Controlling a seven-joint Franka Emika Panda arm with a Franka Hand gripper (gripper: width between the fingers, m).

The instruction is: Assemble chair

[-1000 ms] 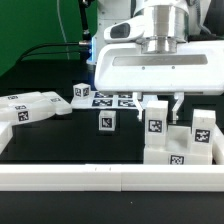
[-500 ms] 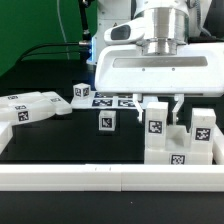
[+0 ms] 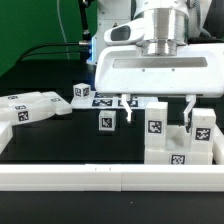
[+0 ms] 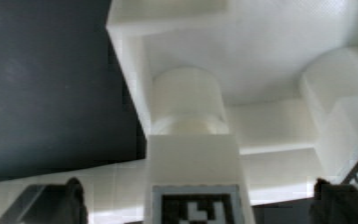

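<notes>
Gripper (image 3: 156, 103): spread wide, straddling the leg without touching it.
Leg (image 3: 155, 124): upright on the chair (image 3: 180, 152), at the exterior view's right.
Reason: it seems seated, so it stands unaided.
Loose cube (image 3: 108, 122): lying nearby, apart.

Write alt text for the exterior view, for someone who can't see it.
The robot's hand, open, straddles the top of a tagged upright piece of the partly built chair at the exterior view's right, fingers clear on either side. A small tagged cube and loose slabs lie on the black table.
</notes>
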